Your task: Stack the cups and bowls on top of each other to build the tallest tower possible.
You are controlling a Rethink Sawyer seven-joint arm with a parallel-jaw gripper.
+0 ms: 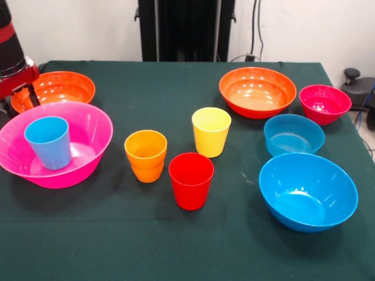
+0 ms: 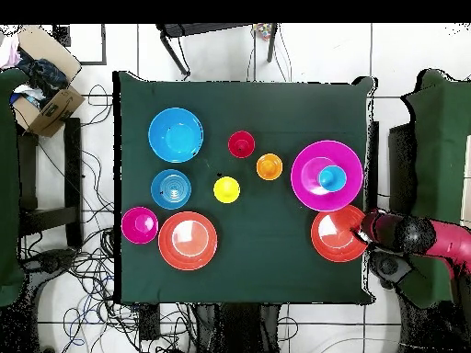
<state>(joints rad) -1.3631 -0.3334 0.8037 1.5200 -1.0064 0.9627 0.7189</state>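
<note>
We see the red and black arm reaching in over the table edge at about four o'clock in the overhead view, its gripper at the rim of one wide orange-red plastic bowl; we cannot tell how its tip is set. Just above that bowl, at three o'clock, sits the large glossy pink plastic bowl with the light blue tapered tumbler standing upright inside it. Near the centre of the dark green tablecloth we have three cups upright and apart: the orange plastic cup, the red plastic cup and the yellow plastic cup. Over at nine o'clock in the overhead view, the small blue bowl sits between the large blue plastic bowl and the small magenta bowl, with the second wide orange-red bowl just beside the magenta one. Nothing else is stacked, so no tower stands yet.
</note>
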